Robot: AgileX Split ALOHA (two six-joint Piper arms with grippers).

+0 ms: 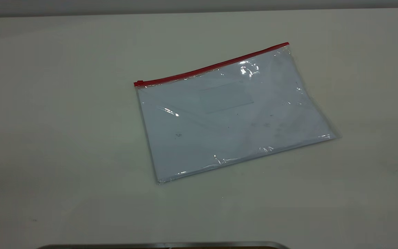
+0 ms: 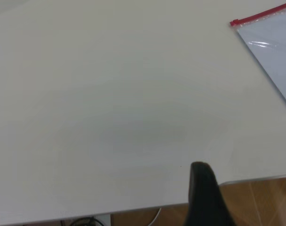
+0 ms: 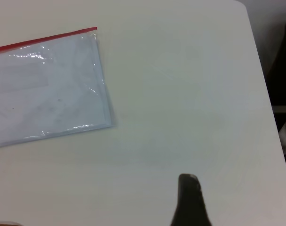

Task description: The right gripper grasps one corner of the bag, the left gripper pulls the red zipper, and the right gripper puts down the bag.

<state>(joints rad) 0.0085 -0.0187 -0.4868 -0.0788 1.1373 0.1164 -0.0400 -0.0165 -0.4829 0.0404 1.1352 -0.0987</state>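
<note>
Flat on the table (image 1: 47,138) lies the bag (image 1: 233,117); claw states cannot be told.

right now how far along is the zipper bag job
The bag lies flat on the table, held by neither gripper, which are out of the exterior view. The red zipper has its slider at the strip's left end. Nothing is in hand. This fits both a bag waiting to be grasped and one put down after the pull.

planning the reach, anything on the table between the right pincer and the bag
Only bare table between the right pincer and the bag, which lies flat; the right wrist view shows it.
</note>
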